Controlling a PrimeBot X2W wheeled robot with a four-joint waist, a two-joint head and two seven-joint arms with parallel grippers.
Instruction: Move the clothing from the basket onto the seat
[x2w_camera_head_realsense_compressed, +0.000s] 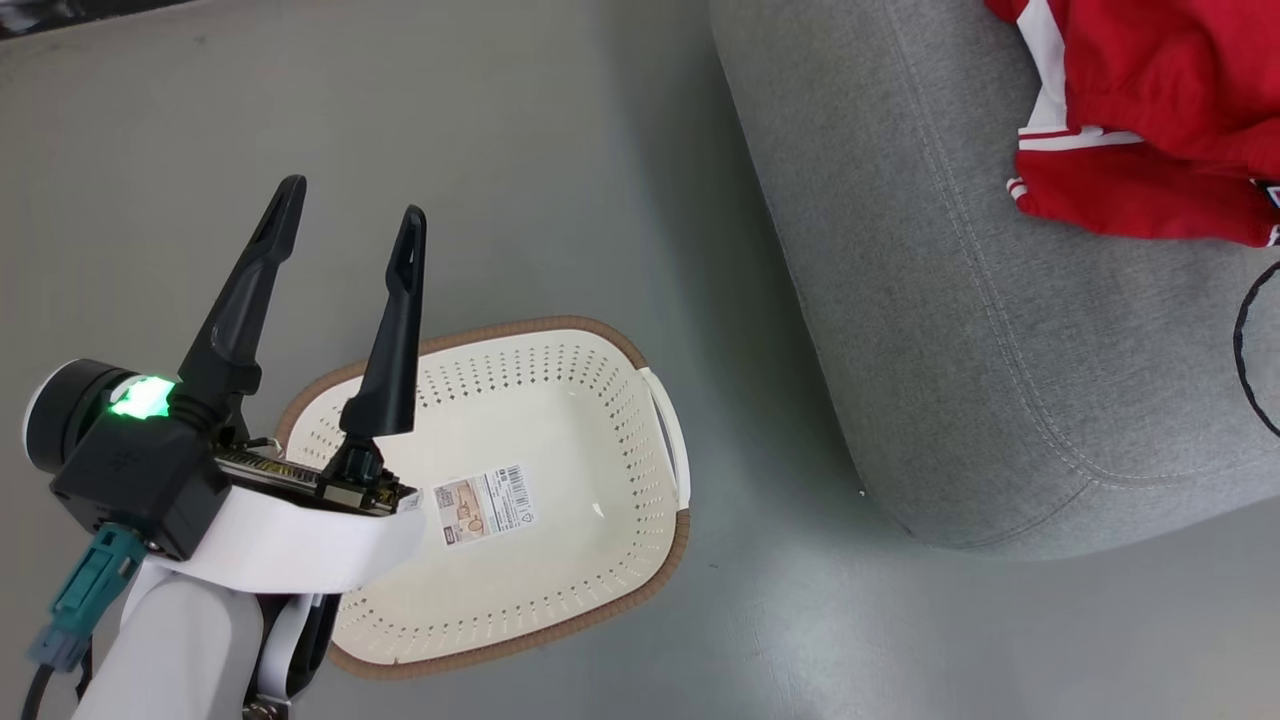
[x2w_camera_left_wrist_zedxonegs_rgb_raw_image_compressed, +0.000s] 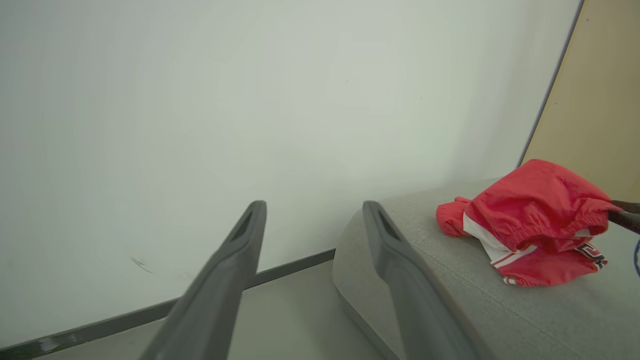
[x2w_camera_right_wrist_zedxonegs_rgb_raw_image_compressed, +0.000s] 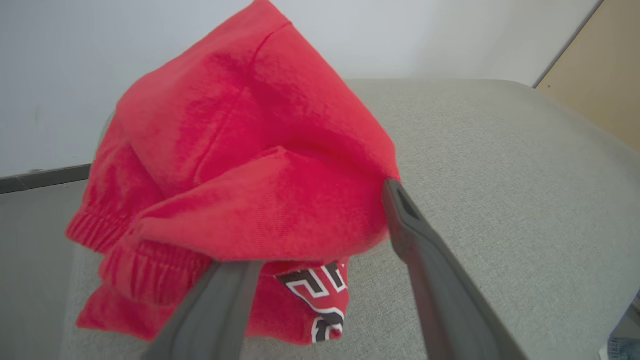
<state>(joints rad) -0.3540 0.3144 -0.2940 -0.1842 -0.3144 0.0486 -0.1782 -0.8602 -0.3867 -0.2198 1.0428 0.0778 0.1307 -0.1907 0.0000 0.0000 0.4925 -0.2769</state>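
The clothing (x2w_camera_head_realsense_compressed: 1150, 110), bright red with white stripes and a scrap of black-and-white lettering, lies crumpled in a heap on the seat (x2w_camera_head_realsense_compressed: 960, 330), toward 2 o'clock in the head view. The seat is a large, rounded grey woven cushion with stitched seams, spreading from 12 to 4 o'clock, its curved edge turned toward the basket (x2w_camera_head_realsense_compressed: 600, 400). The basket, an oval cream perforated tub with a brown rim and side handles, stands upright at 7 o'clock, apart from the seat, its inside bare but for a barcode sticker (x2w_camera_head_realsense_compressed: 485, 508).
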